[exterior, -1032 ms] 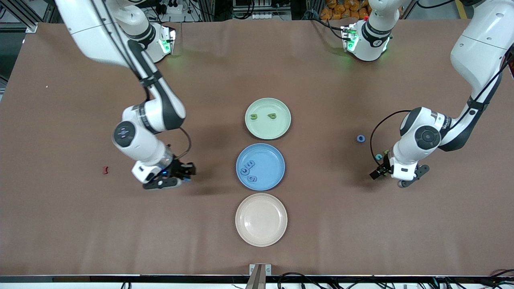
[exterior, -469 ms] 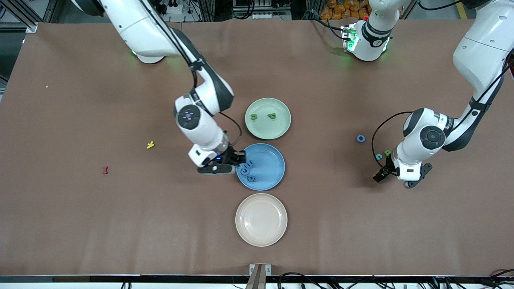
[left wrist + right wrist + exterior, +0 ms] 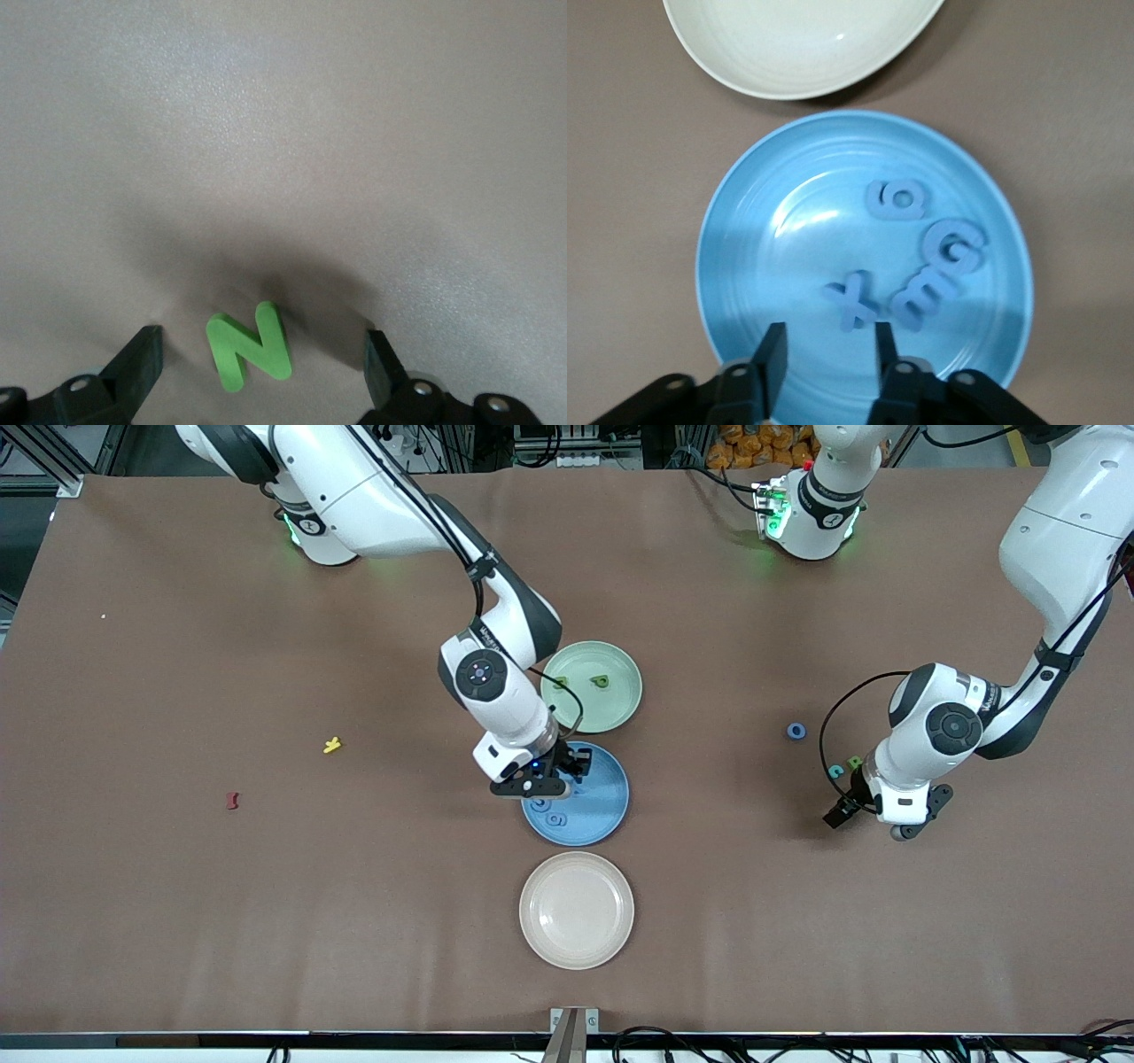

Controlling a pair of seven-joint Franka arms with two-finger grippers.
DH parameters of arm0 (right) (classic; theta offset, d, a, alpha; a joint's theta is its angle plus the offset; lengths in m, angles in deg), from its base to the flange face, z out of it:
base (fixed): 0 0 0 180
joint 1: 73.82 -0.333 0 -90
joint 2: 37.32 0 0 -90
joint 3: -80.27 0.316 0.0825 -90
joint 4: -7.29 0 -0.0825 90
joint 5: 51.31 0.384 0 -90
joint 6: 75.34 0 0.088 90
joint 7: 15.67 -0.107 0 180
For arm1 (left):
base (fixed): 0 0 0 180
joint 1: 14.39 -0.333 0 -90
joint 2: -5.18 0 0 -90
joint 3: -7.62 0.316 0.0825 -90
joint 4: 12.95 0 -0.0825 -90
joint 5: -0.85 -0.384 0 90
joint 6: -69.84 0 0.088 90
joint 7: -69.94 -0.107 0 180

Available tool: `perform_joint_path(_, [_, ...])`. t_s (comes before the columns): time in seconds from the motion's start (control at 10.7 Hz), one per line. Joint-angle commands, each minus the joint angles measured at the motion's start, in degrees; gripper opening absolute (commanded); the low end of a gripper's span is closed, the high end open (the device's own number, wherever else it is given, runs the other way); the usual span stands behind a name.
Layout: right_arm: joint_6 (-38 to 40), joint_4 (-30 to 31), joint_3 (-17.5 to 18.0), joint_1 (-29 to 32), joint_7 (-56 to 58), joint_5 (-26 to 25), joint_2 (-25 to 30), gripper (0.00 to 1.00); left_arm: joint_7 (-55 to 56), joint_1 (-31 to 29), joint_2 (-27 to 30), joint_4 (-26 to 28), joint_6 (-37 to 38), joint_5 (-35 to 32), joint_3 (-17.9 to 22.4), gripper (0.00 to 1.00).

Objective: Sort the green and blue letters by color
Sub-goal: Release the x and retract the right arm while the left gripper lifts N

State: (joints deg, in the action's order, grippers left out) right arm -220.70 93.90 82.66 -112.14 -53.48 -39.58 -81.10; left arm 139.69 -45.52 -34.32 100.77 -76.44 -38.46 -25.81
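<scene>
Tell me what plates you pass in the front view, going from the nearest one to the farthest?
cream plate → blue plate, with the right claw over it → green plate

White, rounded arms with dark grey joints; black cables; black tools; green-lit bases.

left hand (image 3: 263, 367): fingers spread wide | green N (image 3: 249, 345): flat on brown table (image 3: 292, 133), between fingertips, untouched
</scene>
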Motion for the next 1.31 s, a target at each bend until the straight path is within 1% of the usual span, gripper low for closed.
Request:
perform_joint_path(0.0, [1.0,-2.3,-0.6,-0.6,-4.8,-0.9,-1.0,1.0,2.0,0.0,-0.8,0.0,-0.6,-2.1,-0.1,0.09])
perform_joint_path(0.09, [1.8,-2.2,-1.3,-0.2,-4.1,-1.3,-0.5,1.0,1.2,-0.1,-0.8,0.1,-0.5,-2.1,-0.1,0.0])
perform_joint_path(0.19, [5.3,-2.1,-3.3,0.0,-1.2,-2.8,0.2,1.0,1.1,0.0,-0.7,0.0,-0.5,-2.1,-0.1,0.0])
perform_joint_path(0.28, [9.9,-2.1,-6.1,0.2,3.2,-2.8,1.1,1.0,1.1,0.0,-0.7,0.0,-0.5,-2.1,-0.1,0.0])
perform_joint_path(0.38, [14.4,-1.8,-8.3,1.5,8.2,-2.8,2.7,1.0,1.2,0.0,-0.6,-0.1,-0.5,-2.1,-0.1,0.0])
perform_joint_path(0.47, [17.3,-1.7,-9.7,3.8,12.4,-2.8,4.0,1.0,1.3,0.0,-0.4,-0.2,-0.4,-2.1,-0.1,0.0])
perform_joint_path(0.66, [19.9,-1.1,-10.0,10.1,17.2,-2.9,6.4,1.0,1.4,0.1,0.1,-0.3,-0.3,-2.1,-0.2,0.0])
perform_joint_path(0.94, [19.9,1.1,-10.0,19.5,24.1,-3.0,9.6,1.0,1.4,1.2,0.9,-0.7,-0.1,-2.1,-0.2,0.0])
perform_joint_path(1.22, [19.8,1.1,-10.1,26.6,25.1,-3.0,11.7,1.0,1.4,1.6,1.8,-0.8,-0.1,-2.1,-0.3,0.0])
